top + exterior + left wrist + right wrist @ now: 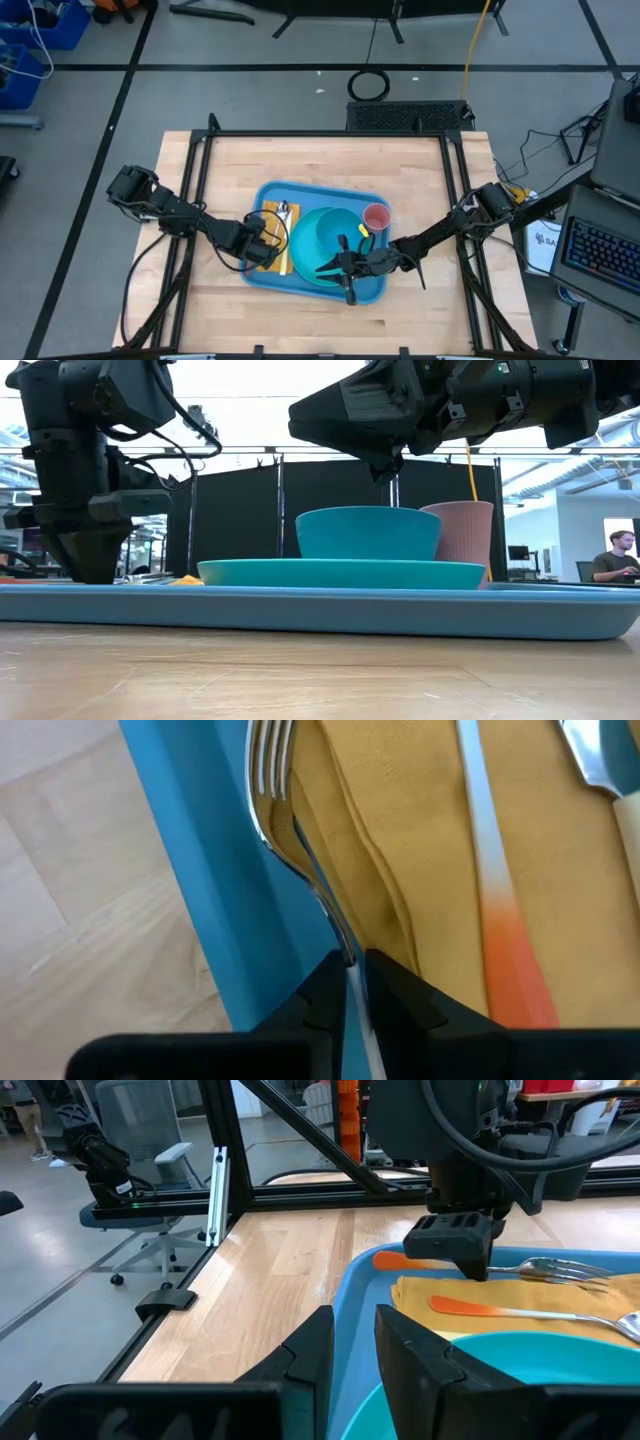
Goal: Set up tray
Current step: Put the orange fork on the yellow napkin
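left gripper (357,982) pinched thinly on the fork (290,830) handle, lengthwise beside the napkin (420,850) along the tray (262,196) edge nearest it; right gripper (352,1348) slightly parted, empty, farther off.

Fork handle (352,982) vanishes between the left claw (355,982) tips, its end hidden. The spoon (598,755) runs off the edge, only part of the bowl showing. Low down, the tray (320,610) rim masks the napkin, a mere yellow sliver (187,580).
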`<state>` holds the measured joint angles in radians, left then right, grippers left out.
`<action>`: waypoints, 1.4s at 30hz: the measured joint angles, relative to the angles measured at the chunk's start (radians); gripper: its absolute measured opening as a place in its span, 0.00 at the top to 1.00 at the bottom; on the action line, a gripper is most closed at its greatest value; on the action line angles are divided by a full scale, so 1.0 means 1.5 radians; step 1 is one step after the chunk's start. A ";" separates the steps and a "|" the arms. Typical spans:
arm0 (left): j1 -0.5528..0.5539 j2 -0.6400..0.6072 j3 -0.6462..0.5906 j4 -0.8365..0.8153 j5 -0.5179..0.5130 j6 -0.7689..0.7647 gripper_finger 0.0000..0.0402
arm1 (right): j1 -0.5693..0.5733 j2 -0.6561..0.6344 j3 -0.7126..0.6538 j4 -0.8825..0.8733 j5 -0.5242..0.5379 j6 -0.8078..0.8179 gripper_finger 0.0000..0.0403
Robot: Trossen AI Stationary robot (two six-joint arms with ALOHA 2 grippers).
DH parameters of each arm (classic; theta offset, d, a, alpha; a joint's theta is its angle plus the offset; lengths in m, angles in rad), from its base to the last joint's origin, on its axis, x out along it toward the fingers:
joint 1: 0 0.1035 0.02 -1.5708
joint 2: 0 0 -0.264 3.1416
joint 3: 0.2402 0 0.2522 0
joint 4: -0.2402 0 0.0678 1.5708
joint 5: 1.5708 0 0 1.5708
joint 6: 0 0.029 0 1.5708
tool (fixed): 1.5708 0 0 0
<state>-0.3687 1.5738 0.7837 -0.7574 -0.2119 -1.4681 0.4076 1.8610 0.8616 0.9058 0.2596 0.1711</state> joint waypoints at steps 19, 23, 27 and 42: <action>-0.004 -0.024 0.000 -0.005 -0.022 0.008 0.96 | 0.000 0.000 0.000 -0.002 0.000 0.000 0.83; -0.008 -0.050 0.000 -0.015 -0.059 0.010 0.97 | 0.000 0.000 0.000 -0.003 0.000 0.000 0.83; -0.015 -0.077 0.000 -0.017 -0.122 0.000 0.98 | 0.000 0.000 0.000 -0.004 0.000 0.000 0.83; -0.023 -0.091 -0.049 0.172 -0.202 -0.007 0.98 | 0.000 0.000 0.000 -0.004 0.000 0.013 0.83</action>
<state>-0.4038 1.4368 0.7095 -0.4996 -0.5149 -1.4785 0.4080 1.8610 0.8616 0.9005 0.2596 0.1902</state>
